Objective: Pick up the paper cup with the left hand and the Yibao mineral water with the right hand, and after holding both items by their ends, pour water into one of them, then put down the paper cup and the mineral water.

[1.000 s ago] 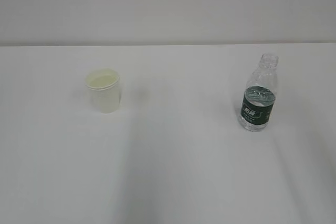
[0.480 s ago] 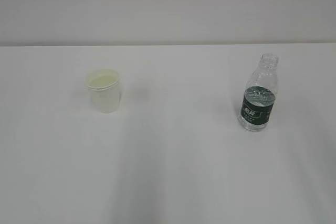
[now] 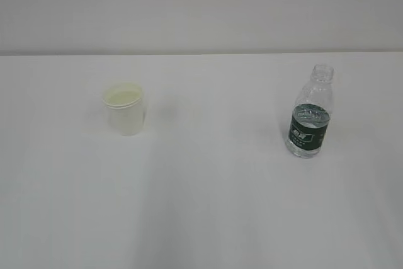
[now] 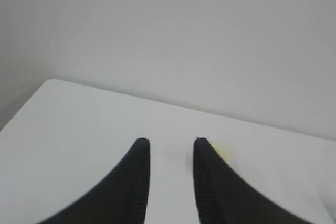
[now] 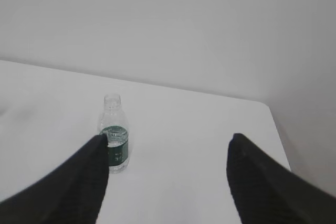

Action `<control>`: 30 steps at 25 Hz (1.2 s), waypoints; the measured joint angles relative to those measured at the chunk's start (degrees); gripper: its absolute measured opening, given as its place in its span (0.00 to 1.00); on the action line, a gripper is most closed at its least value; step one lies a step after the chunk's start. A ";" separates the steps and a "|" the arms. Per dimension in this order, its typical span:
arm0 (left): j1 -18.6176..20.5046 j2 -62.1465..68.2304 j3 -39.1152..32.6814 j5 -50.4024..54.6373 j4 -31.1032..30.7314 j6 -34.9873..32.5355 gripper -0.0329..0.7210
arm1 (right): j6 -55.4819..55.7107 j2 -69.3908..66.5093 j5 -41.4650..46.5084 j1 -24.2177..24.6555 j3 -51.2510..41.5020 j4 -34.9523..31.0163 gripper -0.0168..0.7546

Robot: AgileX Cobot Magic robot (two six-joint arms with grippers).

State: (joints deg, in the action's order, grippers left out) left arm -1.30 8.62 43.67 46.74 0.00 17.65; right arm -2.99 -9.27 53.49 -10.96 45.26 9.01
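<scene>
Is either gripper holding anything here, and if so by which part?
Nothing is held. The cup and bottle stand free on the table; the left gripper and right gripper are empty.

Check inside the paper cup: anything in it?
The paper cup stands upright on the white table. The exterior view shows only its pale cream inner wall; no object is seen inside. The bottom is hidden by the near rim, and any water cannot be told.

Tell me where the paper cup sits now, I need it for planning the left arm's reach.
In the exterior view the paper cup stands upright left of centre on the white table, well apart from the bottle.
</scene>
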 joint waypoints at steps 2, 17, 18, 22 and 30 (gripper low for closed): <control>0.00 -0.67 0.00 2.11 0.31 -1.07 0.31 | 0.10 0.96 1.93 0.00 0.04 0.00 0.71; 0.00 -7.87 0.13 19.43 1.16 -14.00 0.40 | 0.09 8.65 18.62 0.00 0.26 -0.87 0.71; 0.00 -7.87 0.13 20.95 1.16 -14.92 0.42 | 0.09 9.05 19.31 0.00 0.26 -1.20 0.71; 0.00 -7.87 0.13 22.91 2.90 -17.98 0.50 | 0.13 9.17 19.58 0.00 0.30 -2.86 0.71; 0.00 -7.87 0.13 26.04 4.65 -18.65 0.65 | 0.13 9.73 19.58 0.00 0.30 -3.55 0.71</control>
State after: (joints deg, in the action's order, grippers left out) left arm -1.30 0.75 43.80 72.77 4.65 -1.00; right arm -2.86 0.46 73.08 -10.96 45.56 5.46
